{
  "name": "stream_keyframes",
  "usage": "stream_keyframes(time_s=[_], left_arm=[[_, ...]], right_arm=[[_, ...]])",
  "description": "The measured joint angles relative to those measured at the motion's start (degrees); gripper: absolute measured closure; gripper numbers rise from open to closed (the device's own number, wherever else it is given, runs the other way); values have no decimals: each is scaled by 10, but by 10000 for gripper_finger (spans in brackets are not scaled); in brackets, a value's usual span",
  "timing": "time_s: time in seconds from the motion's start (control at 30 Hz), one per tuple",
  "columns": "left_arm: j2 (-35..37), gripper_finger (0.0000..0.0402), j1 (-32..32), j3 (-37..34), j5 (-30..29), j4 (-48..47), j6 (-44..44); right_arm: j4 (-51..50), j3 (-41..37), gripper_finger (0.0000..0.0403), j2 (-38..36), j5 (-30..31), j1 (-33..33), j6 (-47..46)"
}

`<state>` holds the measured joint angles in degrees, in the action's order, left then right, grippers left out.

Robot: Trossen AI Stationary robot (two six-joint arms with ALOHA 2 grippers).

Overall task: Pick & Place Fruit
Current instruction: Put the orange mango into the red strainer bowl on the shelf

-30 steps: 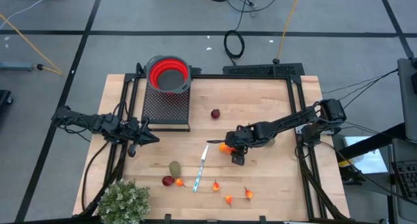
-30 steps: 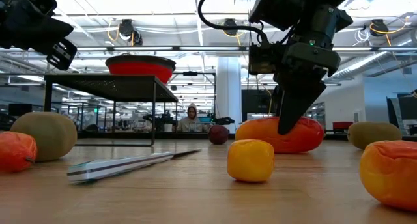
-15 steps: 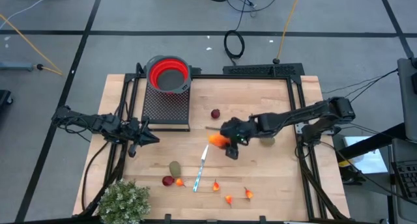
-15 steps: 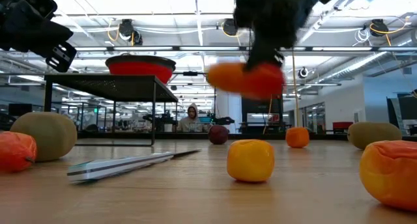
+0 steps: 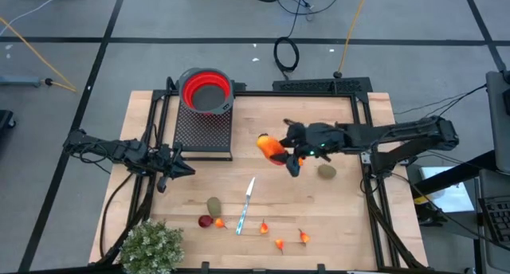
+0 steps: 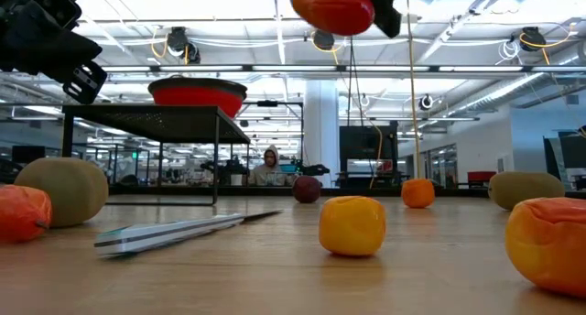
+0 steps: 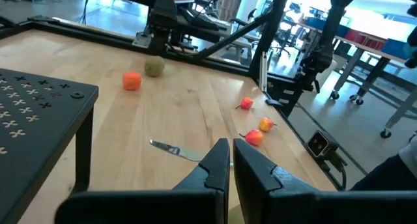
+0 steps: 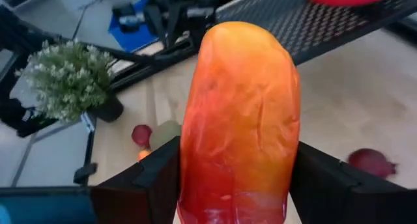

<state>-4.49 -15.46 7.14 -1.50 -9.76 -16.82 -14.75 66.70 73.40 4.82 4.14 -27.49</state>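
Note:
My right gripper (image 5: 284, 152) hangs high over the table's middle, shut on an elongated orange-red fruit (image 5: 271, 146), which shows at the top of the low view (image 6: 332, 8). Other fruit lie on the wood: an olive oval (image 5: 327, 171), another olive oval (image 5: 213, 205), a dark-red ball (image 5: 205, 221), a second dark-red ball (image 6: 307, 189), an orange ball (image 6: 418, 192) and small red-orange bits (image 5: 280, 243). My left gripper (image 5: 182, 169) waits shut near the table's left edge, beside the rack. My right gripper pinches the elongated fruit's two long sides (image 8: 195, 185) between its two fingers (image 8: 151, 180), near one end. The fingers come from the table's right, almost level, and lie along the fruit. The fruit sticks out ahead of them toward the table's left and is lifted clear.
A red bowl (image 5: 206, 90) sits on a black perforated rack (image 5: 202, 129) at the far left. A knife (image 5: 247, 201) lies near the table's middle. A bushy plant (image 5: 151, 246) stands at the near left corner.
My right gripper has risen with the elongated fruit and gone toward the far edge. It has tipped from pointing down to almost level. The fruit, on the table a second ago, now hangs well clear of it.

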Motion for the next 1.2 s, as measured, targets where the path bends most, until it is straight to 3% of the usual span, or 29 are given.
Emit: stream_keyframes(time_s=[0.63, 0.97, 1.2], left_arm=[[0, 382, 0, 0, 0, 1, 0], [0, 382, 0, 0, 0, 1, 1], [0, 382, 0, 0, 0, 2, 1]], right_arm=[[40, 0, 175, -33, -5, -15, 88], [206, 0, 173, -33, -110, -14, 287], [275, 0, 176, -33, -126, -14, 413]])
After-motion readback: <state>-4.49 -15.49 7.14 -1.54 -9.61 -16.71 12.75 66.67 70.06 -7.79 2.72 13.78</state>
